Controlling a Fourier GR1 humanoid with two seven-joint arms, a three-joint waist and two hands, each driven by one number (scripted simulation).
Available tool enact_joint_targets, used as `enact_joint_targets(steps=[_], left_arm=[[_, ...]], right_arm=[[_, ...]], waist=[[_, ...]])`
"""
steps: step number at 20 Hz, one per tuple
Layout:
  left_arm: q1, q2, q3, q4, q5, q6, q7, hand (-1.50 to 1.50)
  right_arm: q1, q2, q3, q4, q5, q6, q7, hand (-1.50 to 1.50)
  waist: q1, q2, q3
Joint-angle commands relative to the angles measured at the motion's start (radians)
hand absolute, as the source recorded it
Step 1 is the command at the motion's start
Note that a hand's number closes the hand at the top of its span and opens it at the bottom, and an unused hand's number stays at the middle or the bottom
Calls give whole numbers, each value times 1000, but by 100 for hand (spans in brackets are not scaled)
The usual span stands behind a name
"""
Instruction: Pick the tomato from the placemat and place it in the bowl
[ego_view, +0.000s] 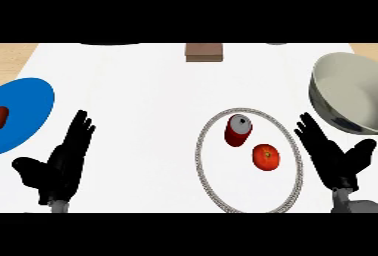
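tomato (266, 157) sits on the white placemat (200, 156), an oval with a grey rope-like rim in the lower right of the frame, just below and right of a red can (238, 130) standing on the same mat. the two are close but apart. grey bowl (347, 90) stands at the upper right, tilted toward the view, beyond the mat's rim. the right hand (332, 157) shows at the lower right, just beside the mat, fingers straight and spread, holding nothing. the left hand (63, 160) rests at the lower left, likewise open and empty. a blue plate (26, 112) lies at the left edge of the worktop (140, 90), and a brown block (204, 51) at top centre.
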Motion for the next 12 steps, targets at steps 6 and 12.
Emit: enact_joint_targets(steps=[6,12], left_arm=[[-149,148,43,11,-165,15,-31,0],[-254,136,28,65,-179,2,63,0]], right_arm=[[-211,-36,-17,-56,-241,527,-166,150],[-206,-145,-198,276,-102,594,-547,-150]], waist=[[22,13,-14],[-10,23,-22]])
